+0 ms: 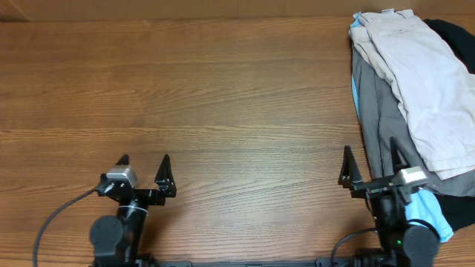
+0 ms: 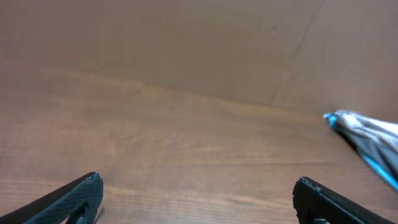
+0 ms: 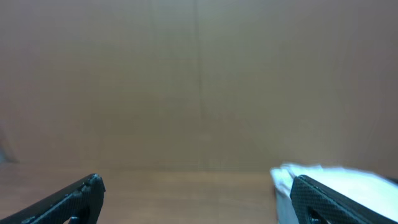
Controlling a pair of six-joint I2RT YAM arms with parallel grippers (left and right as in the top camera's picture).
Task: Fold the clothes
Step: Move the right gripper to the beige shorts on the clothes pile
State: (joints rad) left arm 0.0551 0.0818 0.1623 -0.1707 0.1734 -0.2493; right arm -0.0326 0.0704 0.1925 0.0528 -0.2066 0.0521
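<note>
You have one table (image 1: 223, 89). At its near edge you have two grippers: one left gripper (image 1: 145, 159) and one right gripper (image 1: 369, 148), each with two fingers (image 1: 165, 174), four in all. Along the table's right edge you have one pile of clothes (image 1: 404, 67), four garments by colour: one beige shorts (image 1: 434, 89), one grey garment (image 1: 375, 111), one light blue garment (image 1: 436, 216), one black garment (image 1: 454, 33).

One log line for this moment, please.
stage: folding not started | left fingers: open, empty | right fingers: open, empty | clothes: piled at table's right edge, beige shorts on top
</note>
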